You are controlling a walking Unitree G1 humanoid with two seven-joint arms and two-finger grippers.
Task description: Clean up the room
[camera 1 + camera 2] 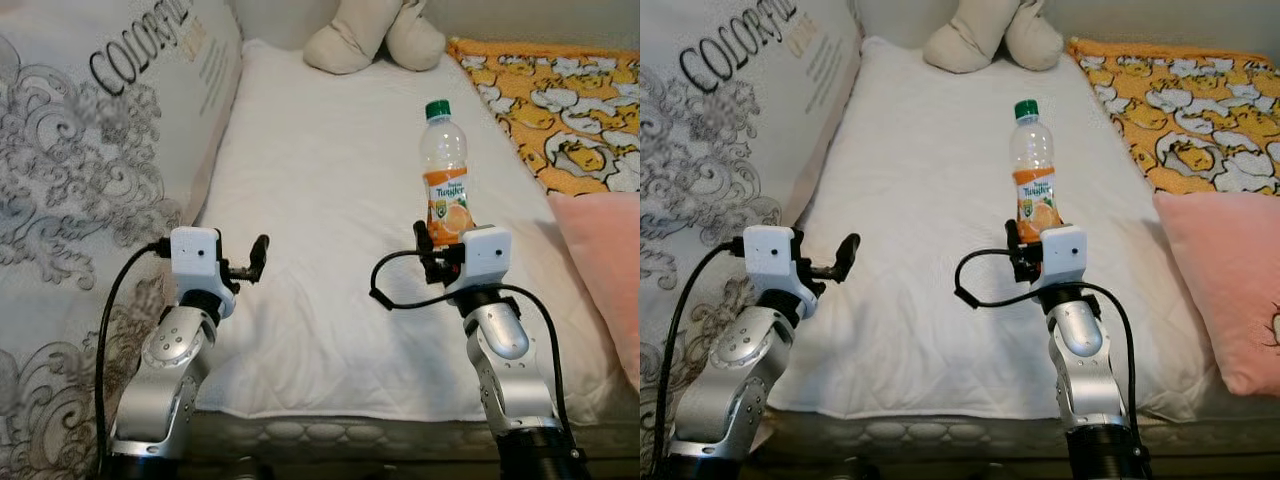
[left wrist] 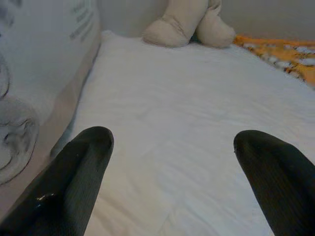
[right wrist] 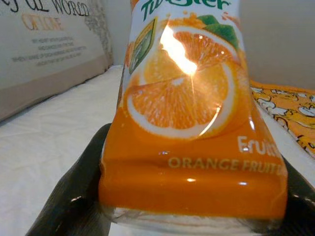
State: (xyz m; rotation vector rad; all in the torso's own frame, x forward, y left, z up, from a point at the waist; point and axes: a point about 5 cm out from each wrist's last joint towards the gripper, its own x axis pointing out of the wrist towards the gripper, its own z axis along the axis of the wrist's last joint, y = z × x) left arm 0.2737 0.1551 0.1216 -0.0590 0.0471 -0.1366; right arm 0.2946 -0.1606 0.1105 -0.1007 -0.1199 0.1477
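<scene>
Right end effector [image 1: 431, 243] clamps the upright orange juice bottle [image 1: 446, 176] over the bed [image 1: 320, 180]; left end effector [image 1: 257, 258] hovers, fingers apart

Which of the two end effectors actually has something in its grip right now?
The right end effector: its fingers close on the base of the upright orange drink bottle. The left end effector is open over the white sheet, holding nothing.

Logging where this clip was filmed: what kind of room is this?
Most likely a bedroom: a bed with a white sheet, a pink pillow and a plush toy. The right gripper holds a bottle.
</scene>
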